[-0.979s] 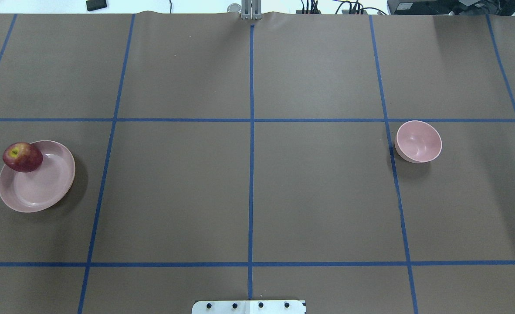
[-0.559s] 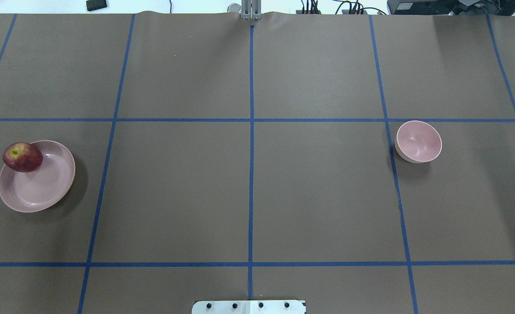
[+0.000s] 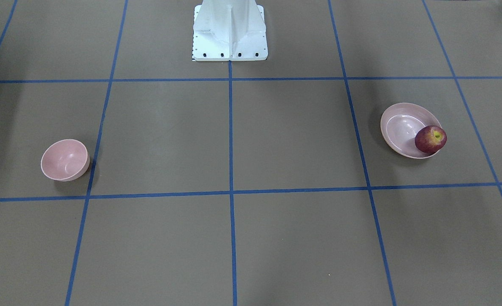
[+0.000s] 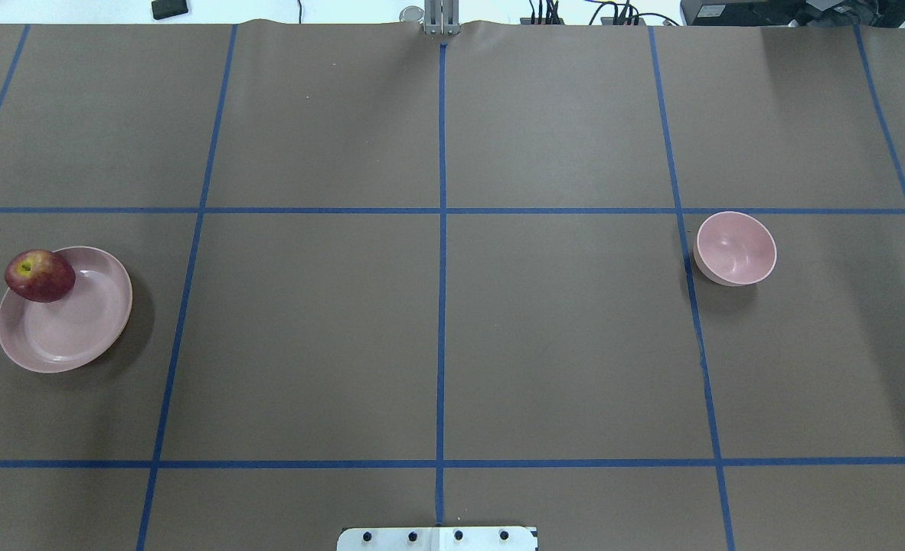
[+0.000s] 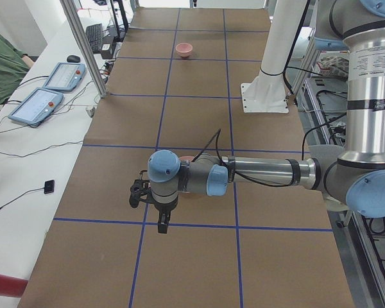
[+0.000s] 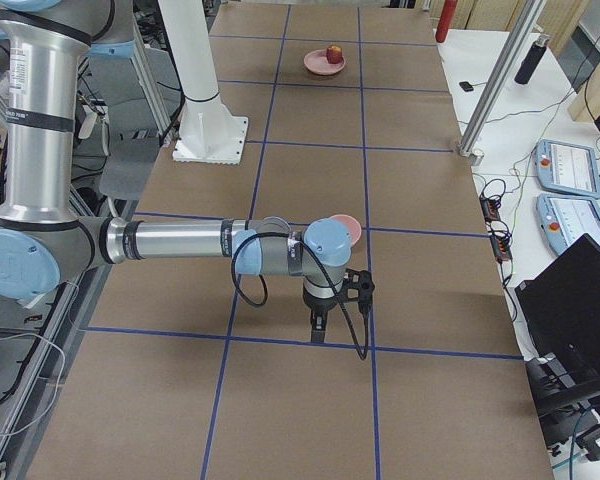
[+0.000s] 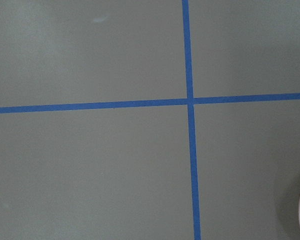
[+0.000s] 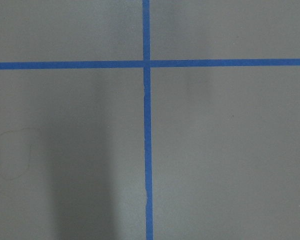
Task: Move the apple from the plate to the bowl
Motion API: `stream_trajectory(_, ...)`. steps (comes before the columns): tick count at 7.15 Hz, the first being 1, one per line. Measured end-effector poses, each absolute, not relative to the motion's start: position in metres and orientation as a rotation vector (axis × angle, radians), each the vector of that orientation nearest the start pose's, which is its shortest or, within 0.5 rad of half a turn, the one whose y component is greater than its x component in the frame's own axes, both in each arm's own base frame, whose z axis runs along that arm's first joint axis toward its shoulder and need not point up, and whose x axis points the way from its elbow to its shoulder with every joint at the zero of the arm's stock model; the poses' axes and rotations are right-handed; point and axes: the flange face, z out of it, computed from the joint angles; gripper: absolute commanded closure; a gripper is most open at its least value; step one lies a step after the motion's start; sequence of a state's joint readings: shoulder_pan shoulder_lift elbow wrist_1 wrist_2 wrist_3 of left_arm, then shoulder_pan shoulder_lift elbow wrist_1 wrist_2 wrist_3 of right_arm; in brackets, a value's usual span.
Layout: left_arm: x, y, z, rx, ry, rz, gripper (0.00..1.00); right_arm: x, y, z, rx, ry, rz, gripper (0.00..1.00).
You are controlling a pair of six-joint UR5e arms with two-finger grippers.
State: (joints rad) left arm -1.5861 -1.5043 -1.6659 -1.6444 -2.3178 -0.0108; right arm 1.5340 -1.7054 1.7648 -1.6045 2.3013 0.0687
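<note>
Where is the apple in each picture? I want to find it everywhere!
Front-facing: apple at the right, on the plate's right rim.
Overhead: apple far left, on the plate's upper-left rim.
Left side: not seen; the left arm covers that spot.
Right side: apple at the top middle, far away.
Left wrist: not in it.
Right wrist: not in it.
Shared landmark: the pink plate under the apple.

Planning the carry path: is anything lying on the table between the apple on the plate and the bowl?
Nothing visible does. The apple sits at the edge of the plate, and the bowl stands far off to the other side. Between them show only the brown cover and flat blue tape lines.
</note>
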Motion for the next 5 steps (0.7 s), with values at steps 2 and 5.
stream_trajectory(2, -0.0728, -0.4690, 0.6401, 0.096, 0.746, 0.012, 0.01, 0.0510, -0.4395, 0.6307, -0.010, -0.727, 0.017, 0.00)
stream_trajectory(5, -0.0723, -0.4685, 0.6426, 0.088, 0.745, 0.007, 0.01, 0.0511, -0.4431, 0.6287, -0.003, -0.721, 0.013, 0.00)
